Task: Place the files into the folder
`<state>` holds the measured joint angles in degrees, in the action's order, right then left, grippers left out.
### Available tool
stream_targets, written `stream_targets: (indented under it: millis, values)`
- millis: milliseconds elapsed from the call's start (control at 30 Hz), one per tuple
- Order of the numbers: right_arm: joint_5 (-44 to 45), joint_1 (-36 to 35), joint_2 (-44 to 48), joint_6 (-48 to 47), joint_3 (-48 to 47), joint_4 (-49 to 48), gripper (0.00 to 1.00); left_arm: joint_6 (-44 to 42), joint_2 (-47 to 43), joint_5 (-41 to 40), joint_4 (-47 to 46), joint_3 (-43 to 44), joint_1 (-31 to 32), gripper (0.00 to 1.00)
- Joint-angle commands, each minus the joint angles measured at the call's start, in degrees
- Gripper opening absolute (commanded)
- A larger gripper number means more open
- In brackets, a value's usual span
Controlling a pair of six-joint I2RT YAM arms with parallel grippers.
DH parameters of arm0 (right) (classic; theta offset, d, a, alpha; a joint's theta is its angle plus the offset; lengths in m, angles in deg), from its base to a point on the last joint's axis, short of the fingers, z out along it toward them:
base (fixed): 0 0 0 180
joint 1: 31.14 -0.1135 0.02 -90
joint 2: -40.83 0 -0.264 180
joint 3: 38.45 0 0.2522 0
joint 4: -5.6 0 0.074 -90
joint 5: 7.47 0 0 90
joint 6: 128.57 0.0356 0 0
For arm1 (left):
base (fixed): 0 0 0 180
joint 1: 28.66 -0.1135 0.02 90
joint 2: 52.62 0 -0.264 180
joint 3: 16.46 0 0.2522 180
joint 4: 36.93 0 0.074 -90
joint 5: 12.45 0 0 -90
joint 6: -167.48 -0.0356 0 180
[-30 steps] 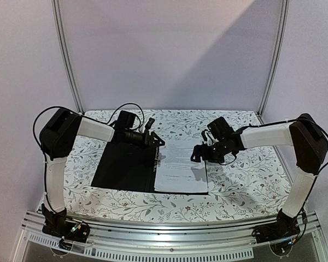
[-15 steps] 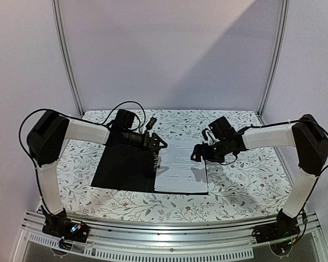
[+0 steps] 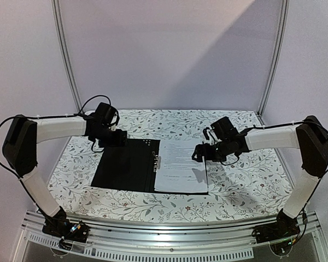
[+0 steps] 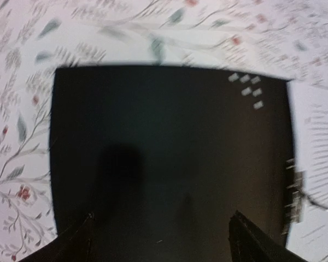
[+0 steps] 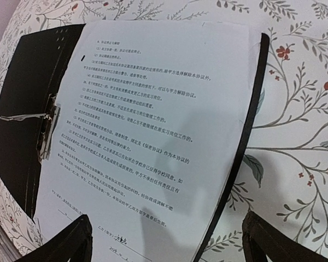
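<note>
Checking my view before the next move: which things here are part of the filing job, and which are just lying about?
Part of the job:
open folder
its metal clip
printed sheet lying on the folder's right half

Just there:
flowered tablecloth
metal rail at the near edge
upright poles behind

white links point(image 3: 60, 126), black joints point(image 3: 19, 144), thin black cables point(image 3: 91, 98).

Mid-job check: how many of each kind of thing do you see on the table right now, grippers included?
Folder: 1, lying open
Paper sheets: 1 showing, on the folder's right half; any beneath are hidden
Metal clip: 1
Grippers: 2, left gripper and right gripper
Total: 5
</note>
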<state>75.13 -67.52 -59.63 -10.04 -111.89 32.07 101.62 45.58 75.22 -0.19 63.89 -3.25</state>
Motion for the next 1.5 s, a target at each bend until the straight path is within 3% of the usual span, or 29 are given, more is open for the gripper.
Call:
stream_targets:
  millis: [0, 133, 300, 600, 767, 1033, 1233, 1333, 1467]
  values:
    - [5.64, -0.29, 5.17, -1.5, 3.96, -5.03, 0.95, 1.39, -1.04, -8.52, 9.31, -5.87, -4.16, 0.83]
    - [13.56, -0.2, 9.37, -0.9, 8.35, -8.89, 0.99, 1.14, -1.25, -9.02, 9.4, -8.44, -5.76, 0.84]
    - [12.7, 0.43, 10.8, -0.77, 10.21, -9.6, 0.99, 0.82, -1.57, -9.52, 8.2, -11.87, -7.79, 0.84]
    - [8.96, 0.43, 11.9, 0.6, 11.18, -13.02, 0.98, 0.16, -2.79, 1.01, 2.95, -17.37, -8.54, 0.81]
    - [5.35, 0.43, 12.62, -0.68, 10.55, -15.92, 0.91, 1.3, -4.77, 9.15, 0.34, -20.71, -8.39, 0.78]
    - [-0.66, 0.45, 8.93, -1.29, 5.89, -13.38, 0.87, 4.53, -12.45, 14.55, -2.79, -27.67, -4.43, 0.75]
    - [-5.07, 0.43, 3.22, -0.39, -0.41, -10.08, 0.84, 7.06, -14.1, 17.91, -5.64, -30.09, 3.65, 0.73]
    - [-6.96, 0.29, 0.43, 0.14, -4.75, -7.62, 0.82, 6.49, -13.34, 14.12, -0.12, -27.11, 6.58, 0.72]
    - [-7.23, -0.59, -3.48, 0.35, -10.54, -2.35, 0.78, 4.32, -13.96, -5.41, 13.24, -16.72, 7.12, 0.73]
